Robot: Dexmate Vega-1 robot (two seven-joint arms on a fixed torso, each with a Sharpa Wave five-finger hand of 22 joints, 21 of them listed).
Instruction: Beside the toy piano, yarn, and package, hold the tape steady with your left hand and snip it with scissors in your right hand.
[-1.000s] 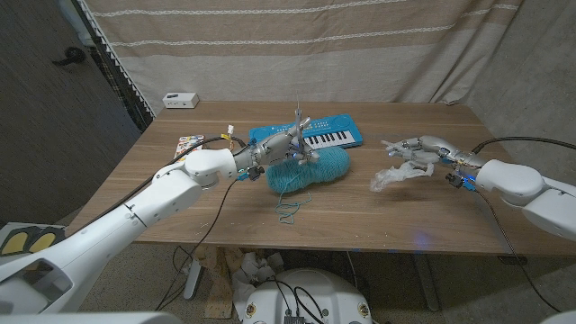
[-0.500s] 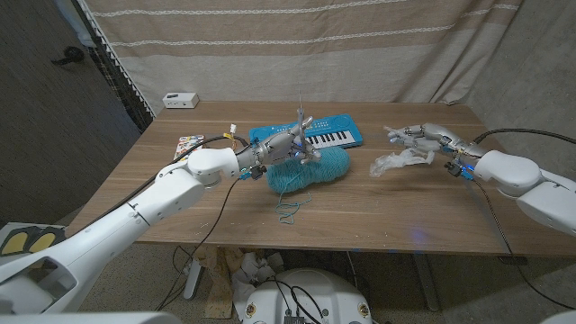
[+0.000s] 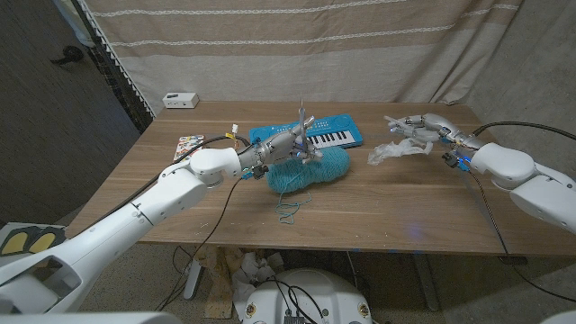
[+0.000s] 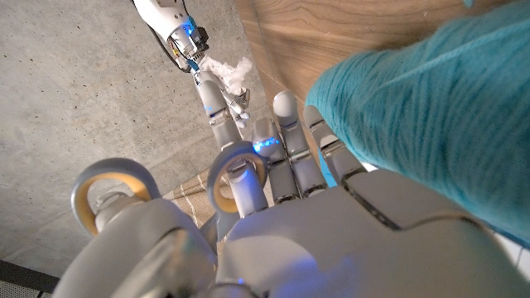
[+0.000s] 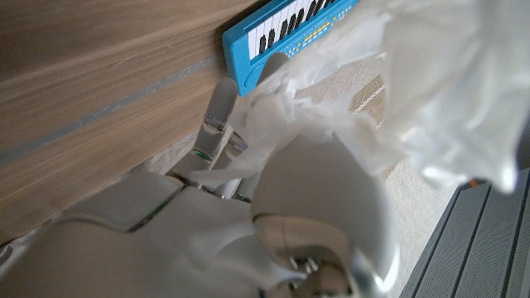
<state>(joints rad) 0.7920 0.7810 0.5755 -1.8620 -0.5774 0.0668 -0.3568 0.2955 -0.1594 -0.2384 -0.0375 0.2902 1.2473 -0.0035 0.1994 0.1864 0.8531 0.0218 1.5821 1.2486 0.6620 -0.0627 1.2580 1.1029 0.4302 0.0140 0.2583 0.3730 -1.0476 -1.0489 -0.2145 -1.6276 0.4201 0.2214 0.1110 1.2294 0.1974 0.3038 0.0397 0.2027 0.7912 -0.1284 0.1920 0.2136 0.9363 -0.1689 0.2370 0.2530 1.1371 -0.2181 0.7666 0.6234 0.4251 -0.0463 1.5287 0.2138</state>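
While left hand (image 3: 286, 144) grips scissors (image 3: 301, 121) mid-frame, right hand (image 3: 423, 129) clasps plastic (image 3: 389, 151); we judge cutting not begun, tools misassigned.

A small white box (image 3: 180, 99) sits at the table's (image 3: 225, 211) far-left corner.
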